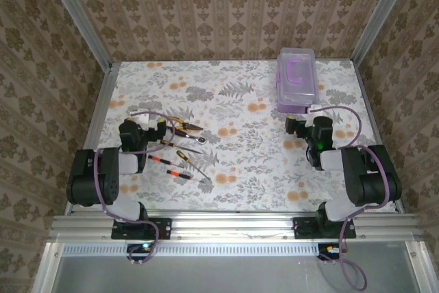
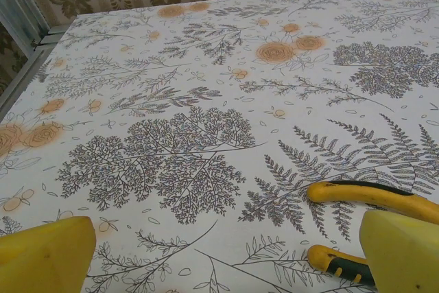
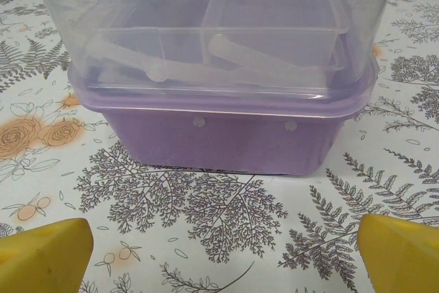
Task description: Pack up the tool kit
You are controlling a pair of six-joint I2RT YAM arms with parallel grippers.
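The tool kit box (image 1: 296,80) is purple with a clear lid down and a purple handle; it stands at the far right. My right gripper (image 1: 305,123) sits just in front of it, open and empty. In the right wrist view the box (image 3: 212,128) faces my right gripper (image 3: 223,259) across a strip of bare cloth. My left gripper (image 1: 143,125) is open at the left. The pliers (image 1: 184,127), a wrench (image 1: 191,140) and screwdrivers (image 1: 167,160) lie right of it. The yellow and black pliers handles (image 2: 370,195) lie beside the right fingertip (image 2: 401,245) of my left gripper (image 2: 223,262).
A floral cloth (image 1: 233,169) covers the table. Metal rails run along its left edge (image 1: 99,111) and right edge (image 1: 367,101), with patterned walls close behind. Another screwdriver (image 1: 185,175) lies nearer the front.
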